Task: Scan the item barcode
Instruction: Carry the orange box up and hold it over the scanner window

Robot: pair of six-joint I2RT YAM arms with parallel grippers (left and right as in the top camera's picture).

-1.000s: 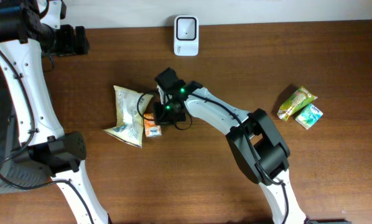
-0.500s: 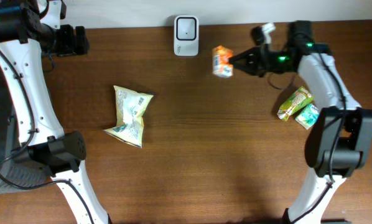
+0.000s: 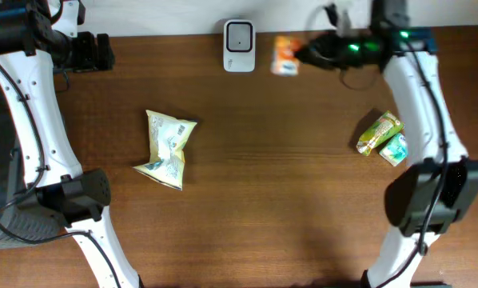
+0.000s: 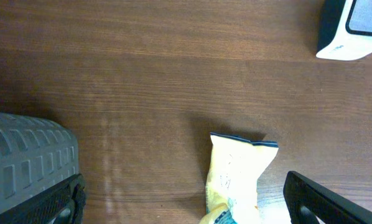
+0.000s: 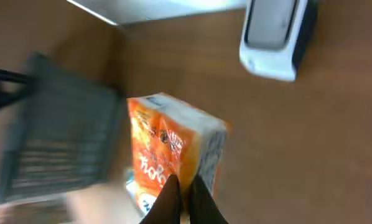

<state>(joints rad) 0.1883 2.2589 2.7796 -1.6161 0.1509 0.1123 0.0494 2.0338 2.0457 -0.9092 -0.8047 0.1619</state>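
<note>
Nearest me, at left, a yellow bag lies on the table; two green snacks lie at right. Farther off, my right gripper clenches an orange pack, just right of the white scanner. At far left, my left gripper gapes wide, holding nothing.

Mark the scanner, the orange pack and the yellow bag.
scanner (image 3: 239, 46), overhead, middle of its white body
orange pack (image 5: 164, 146), right wrist, printed orange face
yellow bag (image 3: 169, 146), overhead, middle of the bag
</note>
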